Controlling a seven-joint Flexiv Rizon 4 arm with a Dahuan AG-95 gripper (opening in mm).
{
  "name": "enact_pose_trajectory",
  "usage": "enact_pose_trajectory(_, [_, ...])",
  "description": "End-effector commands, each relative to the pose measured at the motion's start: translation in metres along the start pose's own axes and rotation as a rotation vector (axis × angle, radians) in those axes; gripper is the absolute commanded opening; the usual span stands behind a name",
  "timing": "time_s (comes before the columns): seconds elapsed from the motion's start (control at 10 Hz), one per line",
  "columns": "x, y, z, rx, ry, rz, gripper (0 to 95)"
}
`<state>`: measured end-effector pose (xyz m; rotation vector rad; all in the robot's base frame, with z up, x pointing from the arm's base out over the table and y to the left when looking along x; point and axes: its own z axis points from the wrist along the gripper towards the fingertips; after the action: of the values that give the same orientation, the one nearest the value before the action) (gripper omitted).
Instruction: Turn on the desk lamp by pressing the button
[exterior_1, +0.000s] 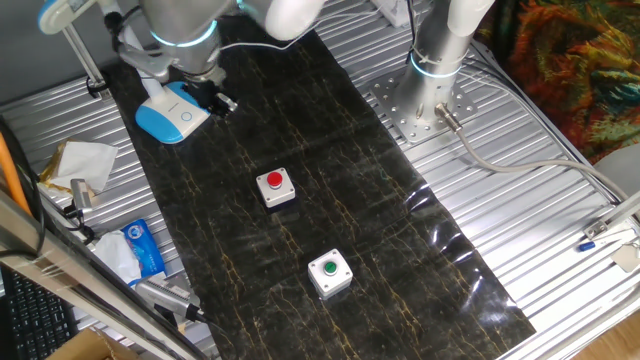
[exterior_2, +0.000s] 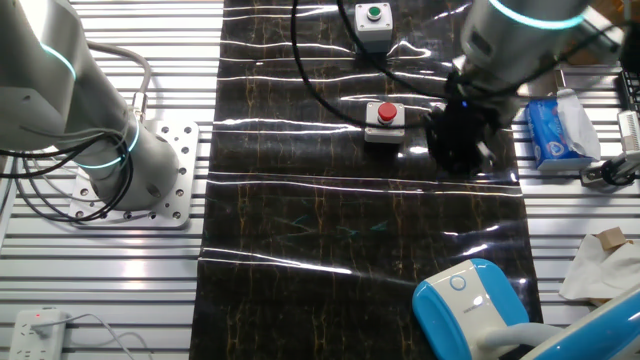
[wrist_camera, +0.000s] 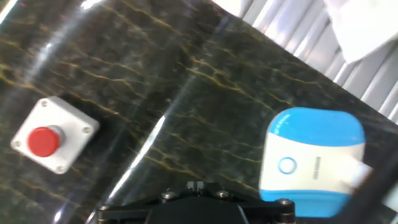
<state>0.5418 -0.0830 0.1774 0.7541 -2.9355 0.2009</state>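
The desk lamp's blue base with a white top plate (exterior_1: 168, 115) stands at the far left end of the dark mat. It also shows in the other fixed view (exterior_2: 470, 308) and in the hand view (wrist_camera: 314, 155). The button (wrist_camera: 287, 165) is a small ringed circle on the white plate, also seen in both fixed views (exterior_1: 186, 114) (exterior_2: 458, 283). My gripper (exterior_1: 220, 102) hangs above the mat just beside the base, not touching it, between the lamp and the red push button (exterior_2: 462, 140). In the hand view its fingertips (wrist_camera: 196, 185) sit together with no gap, holding nothing.
A red push button on a grey box (exterior_1: 275, 186) (wrist_camera: 45, 142) and a green one (exterior_1: 329, 272) stand on the mat. The arm's mount (exterior_1: 430, 95) is on the slatted table. A blue tissue pack (exterior_1: 143, 250) and crumpled paper (exterior_1: 85, 160) lie beside the mat.
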Motion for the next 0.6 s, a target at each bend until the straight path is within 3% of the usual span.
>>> enact_pose_trajectory(0.1, [0.009,-0.012,0.009,-0.015,-0.035,-0.018,0.0])
enact_pose_trajectory(0.2, [0.013,-0.016,0.012,-0.010,-0.039,-0.077,0.0])
enact_pose_trajectory(0.4, [0.018,-0.025,0.019,0.043,-0.044,-0.228,0.0])
enact_pose_trajectory(0.6, [0.017,-0.033,0.024,0.059,-0.049,-0.290,0.0])
